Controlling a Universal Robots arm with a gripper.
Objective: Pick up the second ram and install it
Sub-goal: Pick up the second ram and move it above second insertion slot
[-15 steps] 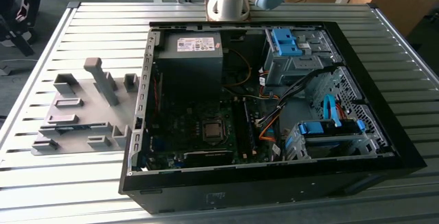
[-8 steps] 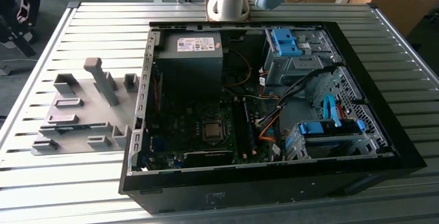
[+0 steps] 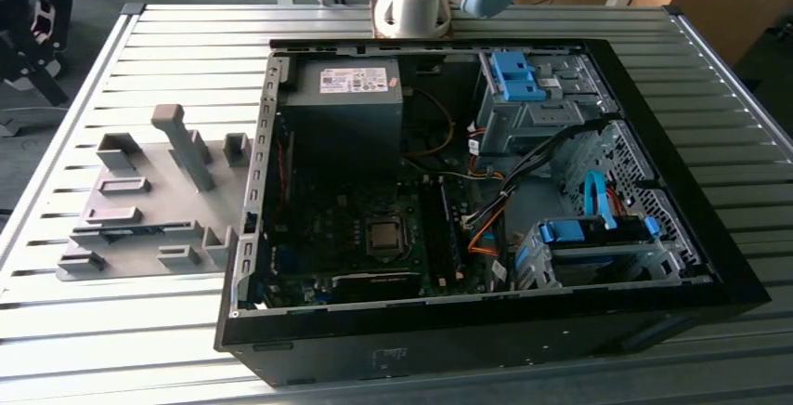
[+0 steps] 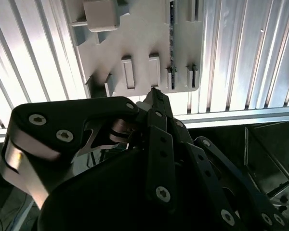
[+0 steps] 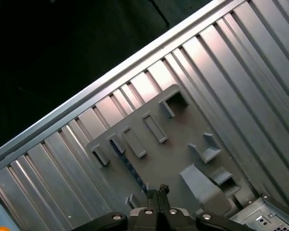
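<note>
The second ram (image 5: 128, 164) is a thin dark blue-green stick standing on edge in a slot of the grey fixture plate (image 5: 168, 154). In the second wrist view the second ram (image 4: 172, 33) shows as a narrow dark strip across the plate (image 4: 135, 38). My gripper (image 5: 157, 189) hangs well above the plate, toward the end of the stick farthest from the computer case. Its black fingertips (image 4: 154, 92) are pressed together, shut, with nothing between them.
The fixture plate (image 3: 149, 191), with upright grey blocks, lies on a slatted metal table (image 3: 162, 52) at the exterior view's left. Beside it is the open black computer case (image 3: 434, 340), holding the motherboard (image 3: 371, 238), cables and blue drive-bay clips (image 3: 514, 75).
</note>
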